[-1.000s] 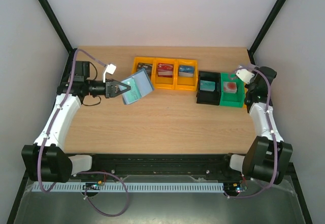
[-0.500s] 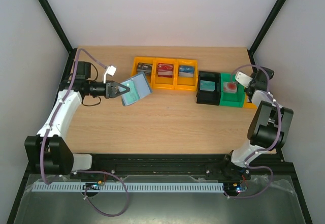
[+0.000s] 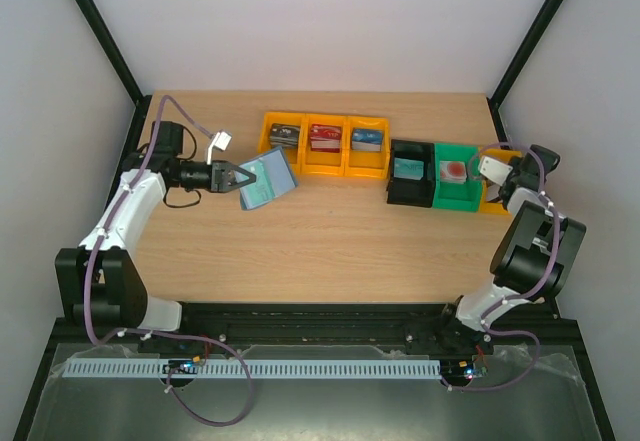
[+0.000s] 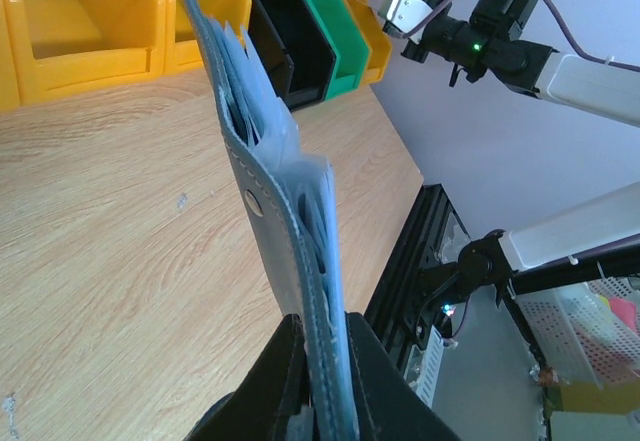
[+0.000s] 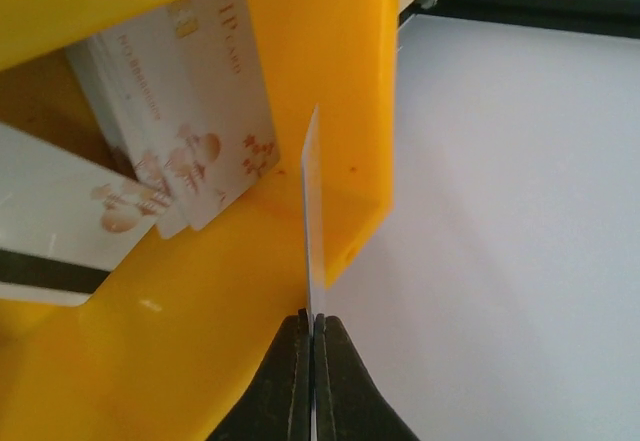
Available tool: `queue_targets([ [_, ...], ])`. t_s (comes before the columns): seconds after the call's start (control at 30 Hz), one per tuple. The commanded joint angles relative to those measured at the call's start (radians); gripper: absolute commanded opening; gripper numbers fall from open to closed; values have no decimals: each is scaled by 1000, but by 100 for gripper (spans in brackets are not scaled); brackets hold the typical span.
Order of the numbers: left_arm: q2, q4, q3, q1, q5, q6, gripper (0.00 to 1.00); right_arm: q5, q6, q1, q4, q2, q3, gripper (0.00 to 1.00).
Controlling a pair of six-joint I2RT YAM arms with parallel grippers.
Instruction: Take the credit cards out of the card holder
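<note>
Our right gripper [image 5: 313, 333] is pinched shut on one card [image 5: 311, 221]. It holds the card on edge at the right edge of the bench [image 3: 330, 251], and the card hangs in the air over the end bin [image 5: 335, 71]. The step in hand, as we judge it, is to drop this card onto the stack [image 5: 190, 131] lying in that bin. To do it well we should bring the card lower and a little toward the stack before we let go. It hangs close to the bin's outer wall, and a release there could tip it over the rim and off the right edge. We cannot tell how high above the bin floor it is. Our left gripper [image 3: 232, 176] is clamped on the bottom edge of the holder [image 3: 268, 179], which stands open in the left half of the bench, toward the far edge, just beside the first of three yellow bins [image 3: 325, 166]. Pale cards [image 4: 300, 176] seem to show in its pockets, so we judge that more are left to pull. A black bin [image 3: 405, 189] and a green bin [image 3: 455, 196] sit beside the end bin, between it and the holder. We should lift clear of their rims before the right arm crosses.
</note>
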Motion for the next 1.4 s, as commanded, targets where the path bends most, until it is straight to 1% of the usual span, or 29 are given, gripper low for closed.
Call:
queue_targets([
  [0.0, 12, -16, 20, 4, 21, 24, 2, -47, -59, 1, 2, 41, 44, 2],
  [0.1, 28, -16, 25, 4, 16, 23, 2, -81, -104, 6, -34, 66, 48, 2],
  [0.37, 49, -14, 30, 4, 1, 20, 2, -93, -107, 30, -37, 127, 115, 2],
  [0.5, 57, -13, 34, 4, -5, 14, 2, -85, -134, 43, -73, 159, 146, 2],
  [0.63, 56, -12, 36, 4, -11, 13, 2, -65, -144, 46, -83, 166, 136, 2],
  [0.83, 59, -10, 35, 4, -10, 13, 2, -84, -142, 49, -82, 167, 129, 2],
  [1.13, 63, -11, 38, 4, -10, 14, 2, -87, -89, 89, -34, 245, 208, 2],
  [1.2, 65, -12, 39, 4, -11, 14, 2, -87, -84, 97, -17, 256, 212, 5],
  [1.23, 66, -13, 39, 4, -13, 13, 2, -88, -80, 100, -15, 260, 214, 9],
  [1.37, 63, -12, 40, 4, -17, 14, 2, -64, -63, 103, -10, 264, 205, 29],
])
